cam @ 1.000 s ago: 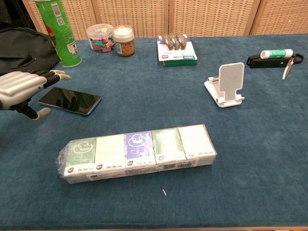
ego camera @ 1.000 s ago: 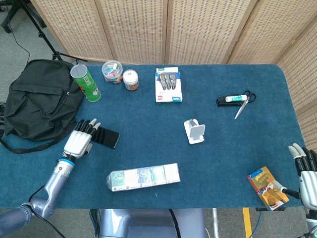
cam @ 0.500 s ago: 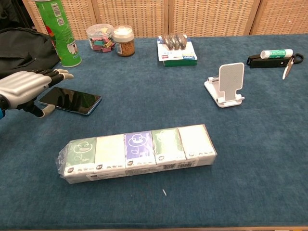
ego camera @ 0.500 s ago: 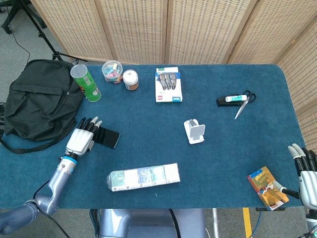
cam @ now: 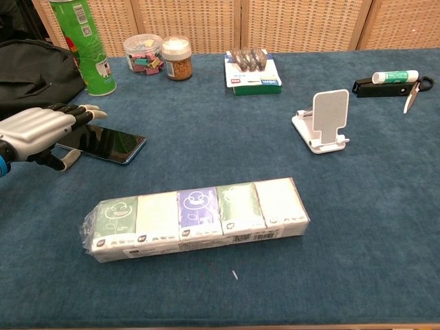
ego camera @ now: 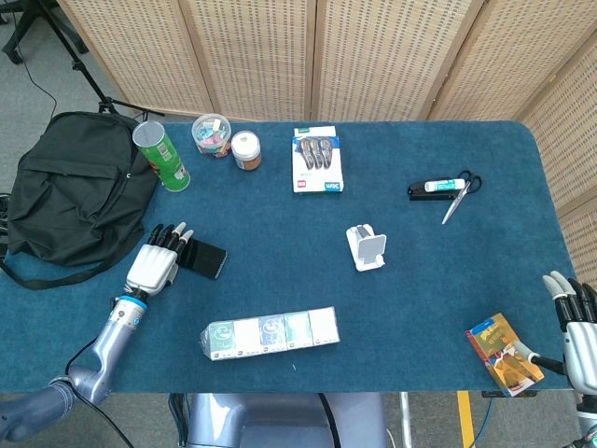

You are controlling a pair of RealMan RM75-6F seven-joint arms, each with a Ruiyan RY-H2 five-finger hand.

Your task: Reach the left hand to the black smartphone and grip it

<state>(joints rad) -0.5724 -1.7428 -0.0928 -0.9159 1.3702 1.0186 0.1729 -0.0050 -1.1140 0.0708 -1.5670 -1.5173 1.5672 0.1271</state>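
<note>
The black smartphone (ego camera: 203, 259) (cam: 106, 143) lies flat on the blue table at the left, screen up. My left hand (ego camera: 157, 261) (cam: 40, 130) is palm down over the phone's left end, fingers stretched out across its near corner and thumb hanging beside it. Nothing is gripped; the phone rests on the cloth. My right hand (ego camera: 578, 322) shows only in the head view, at the table's lower right edge, fingers apart and holding nothing.
A black backpack (ego camera: 75, 187) lies just left of the phone. Behind it stand a green can (ego camera: 161, 155), a clip tub (ego camera: 211, 135) and a jar (ego camera: 246, 149). A tissue pack (ego camera: 269, 333) lies in front; a white phone stand (ego camera: 367, 247) sits mid-table.
The left hand has barely moved and was already over the phone's left end. The phone and the right hand have not moved.
</note>
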